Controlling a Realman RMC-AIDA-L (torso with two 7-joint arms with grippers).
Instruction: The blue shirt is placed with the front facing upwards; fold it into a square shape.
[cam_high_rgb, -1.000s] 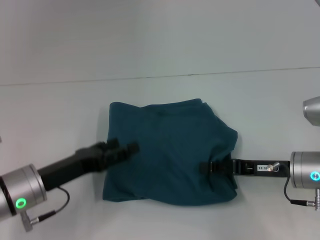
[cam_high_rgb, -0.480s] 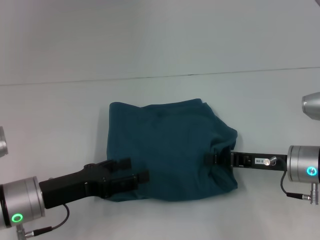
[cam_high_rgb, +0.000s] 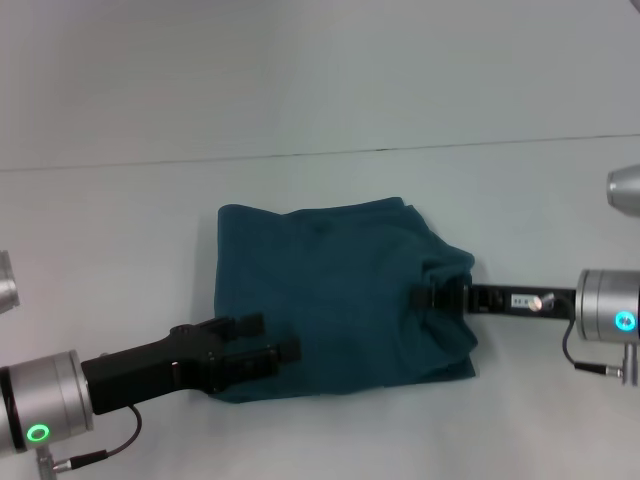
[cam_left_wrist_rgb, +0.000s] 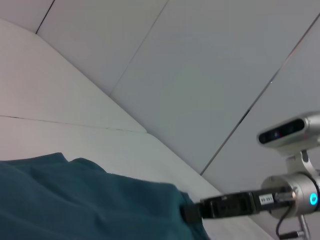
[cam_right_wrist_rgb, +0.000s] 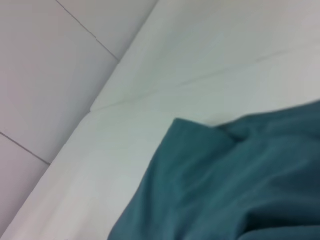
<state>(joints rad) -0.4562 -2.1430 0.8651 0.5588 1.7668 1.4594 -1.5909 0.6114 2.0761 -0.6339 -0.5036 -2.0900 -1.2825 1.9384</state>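
Folded blue shirt (cam_high_rgb: 335, 300), lettering hidden; left end effector (cam_high_rgb: 272, 340) wide; right end effector (cam_high_rgb: 428, 296) seemingly pinching its edge.

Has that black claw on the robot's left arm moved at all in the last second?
Yes. The left gripper has swung toward the robot, from the left edge of the dark teal-blue cotton shirt to its near-left corner.

**Soft cloth, matt plastic, brushed metal**

Blue shirt (cam_high_rgb: 340, 300): soft matt cloth, lightly rumpled toward 3 o'clock. Left gripper (cam_high_rgb: 268, 343) and right gripper (cam_high_rgb: 425, 297): matt black plastic on satin silver metal cuffs. Table (cam_high_rgb: 120, 250): smooth, matt, pale.
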